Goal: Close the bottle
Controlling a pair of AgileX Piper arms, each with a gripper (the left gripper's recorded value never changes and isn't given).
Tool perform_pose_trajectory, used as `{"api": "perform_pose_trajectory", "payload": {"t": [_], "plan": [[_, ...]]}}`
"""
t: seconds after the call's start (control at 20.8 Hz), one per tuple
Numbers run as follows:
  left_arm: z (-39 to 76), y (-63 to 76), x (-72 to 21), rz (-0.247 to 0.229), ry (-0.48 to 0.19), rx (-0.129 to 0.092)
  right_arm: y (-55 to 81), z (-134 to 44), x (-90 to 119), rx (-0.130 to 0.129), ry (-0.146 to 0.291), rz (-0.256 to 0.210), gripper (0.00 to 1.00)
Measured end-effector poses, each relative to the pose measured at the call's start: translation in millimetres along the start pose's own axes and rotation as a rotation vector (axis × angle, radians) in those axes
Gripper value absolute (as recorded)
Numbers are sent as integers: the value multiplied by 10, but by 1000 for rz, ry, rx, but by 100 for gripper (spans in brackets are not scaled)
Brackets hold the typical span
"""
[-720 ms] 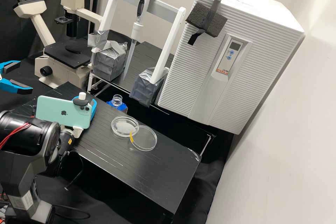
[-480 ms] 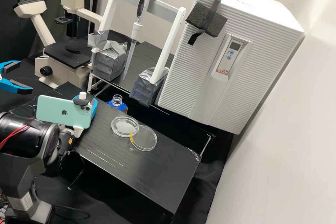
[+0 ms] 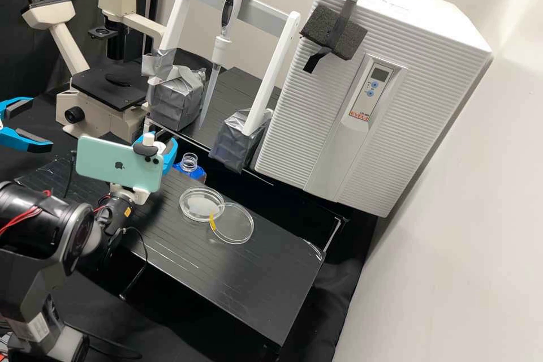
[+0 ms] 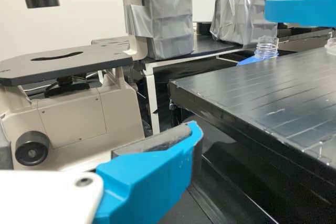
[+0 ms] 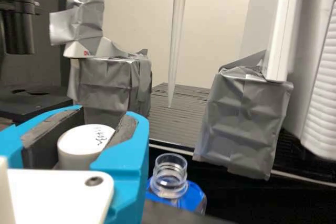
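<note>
The bottle (image 3: 190,163) stands upright and uncapped at the far edge of the raised black worktop (image 3: 243,277), its clear threaded neck open above a blue body. It is just in front of the tape-wrapped foot of the white stand (image 3: 254,96). In the right wrist view the bottle's open mouth (image 5: 170,174) is seen lower than the cap and a little to one side of it.

The right hand (image 3: 157,147) hovers just beside the bottle, on its near side, clenched around the white cap (image 3: 148,139). The cap (image 5: 84,142) sits upright between the blue fingers (image 5: 128,150) and is not on the neck. A mint-green phone (image 3: 116,163) is clamped to this arm's wrist.

The left hand (image 3: 17,123) is well apart from the bottle, beside the microscope (image 3: 85,79), with its fingers spread and nothing between them.

Two clear petri dishes (image 3: 201,203) lie touching each other on the worktop near the bottle. A pipette (image 3: 218,62) hangs from the stand's crossbar, tip down.
</note>
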Motion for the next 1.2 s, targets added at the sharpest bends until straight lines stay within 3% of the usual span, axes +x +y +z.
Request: {"api": "perform_pose_trajectory", "payload": {"t": [0.34,0.48,0.86,1.06,1.2], "plan": [[-19,9,0,9,21,-9,47,77,357,-3,-56,-2,0],[-19,9,0,9,21,-9,109,123,457,-10,-73,22,0],[-19,9,0,9,21,-9,165,240,591,-58,-116,40,0],[-22,10,0,11,24,-11,141,304,637,-54,-142,35,0],[-32,14,-1,15,35,-15,132,345,676,-74,-155,30,0]]}}
